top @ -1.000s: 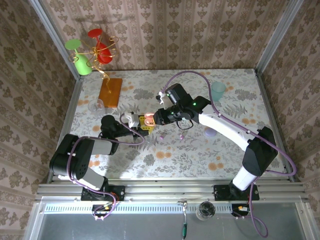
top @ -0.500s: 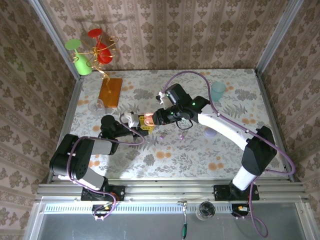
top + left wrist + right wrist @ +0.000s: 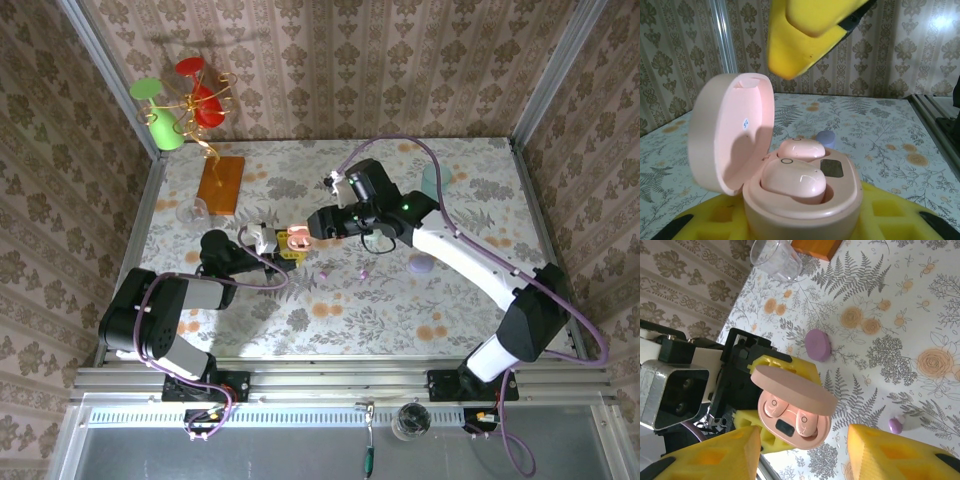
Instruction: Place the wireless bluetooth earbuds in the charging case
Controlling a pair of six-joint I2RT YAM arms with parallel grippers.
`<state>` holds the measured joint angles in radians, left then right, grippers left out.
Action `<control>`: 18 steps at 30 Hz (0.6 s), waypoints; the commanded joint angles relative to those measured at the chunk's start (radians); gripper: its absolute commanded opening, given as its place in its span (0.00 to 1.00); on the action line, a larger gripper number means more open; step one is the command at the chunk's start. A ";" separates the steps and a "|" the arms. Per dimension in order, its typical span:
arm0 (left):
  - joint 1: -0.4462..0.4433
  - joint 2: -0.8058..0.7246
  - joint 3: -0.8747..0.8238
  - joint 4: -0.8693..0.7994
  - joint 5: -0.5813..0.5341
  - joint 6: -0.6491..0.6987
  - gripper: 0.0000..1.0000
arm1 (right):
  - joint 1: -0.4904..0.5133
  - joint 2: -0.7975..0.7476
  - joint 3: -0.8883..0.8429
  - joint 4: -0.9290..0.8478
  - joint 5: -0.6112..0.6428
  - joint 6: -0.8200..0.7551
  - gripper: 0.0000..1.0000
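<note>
Nearest the arm bases, the left end effector (image 3: 283, 247) is clenched on the pink charging case (image 3: 805, 200). It holds the case up off the table (image 3: 400, 330) with the mouth facing upward, probably so that it cannot slide or tip while something is pressed in from above. The lid (image 3: 732, 130) is swung back on its hinge, leaving the wells clear. Both wells are filled: two pink earbuds (image 3: 792, 182) sit side by side in the case, seemingly fully seated (the front one hides the lower part of the back one).

Just beyond the case, the right end effector (image 3: 805, 457) is released, its yellow fingers (image 3: 710, 460) spread wide with nothing between them. It hangs close to the case without touching it. That fits a hand that is letting go of a bud and not yet reaching for another.

Farther out on the table lie a small loose lilac earbud (image 3: 898, 424) and a lilac disc (image 3: 818, 345), which may be another case or only a lid. Both are well apart from the pink case, so that pair is likely work left to do.

Toward the back stand a clear glass cup (image 3: 775, 259), an orange block (image 3: 221, 184) and a mint cup (image 3: 436, 182), all out of the way.
</note>
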<state>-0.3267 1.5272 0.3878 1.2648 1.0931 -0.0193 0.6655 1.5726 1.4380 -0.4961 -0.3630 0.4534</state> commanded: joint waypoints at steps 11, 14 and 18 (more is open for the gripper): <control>0.009 -0.013 0.006 0.024 -0.001 -0.016 0.29 | -0.002 0.122 0.132 -0.002 -0.157 -0.009 0.48; 0.018 -0.002 0.011 0.025 -0.002 -0.024 0.29 | -0.001 0.099 0.100 0.008 -0.179 -0.012 0.47; 0.018 0.011 0.024 0.025 -0.003 -0.028 0.29 | -0.006 0.070 0.064 0.024 -0.193 -0.001 0.47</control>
<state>-0.3134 1.5280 0.3882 1.2648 1.0843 -0.0303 0.6651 1.6863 1.5284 -0.4873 -0.5098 0.4496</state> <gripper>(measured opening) 0.369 0.474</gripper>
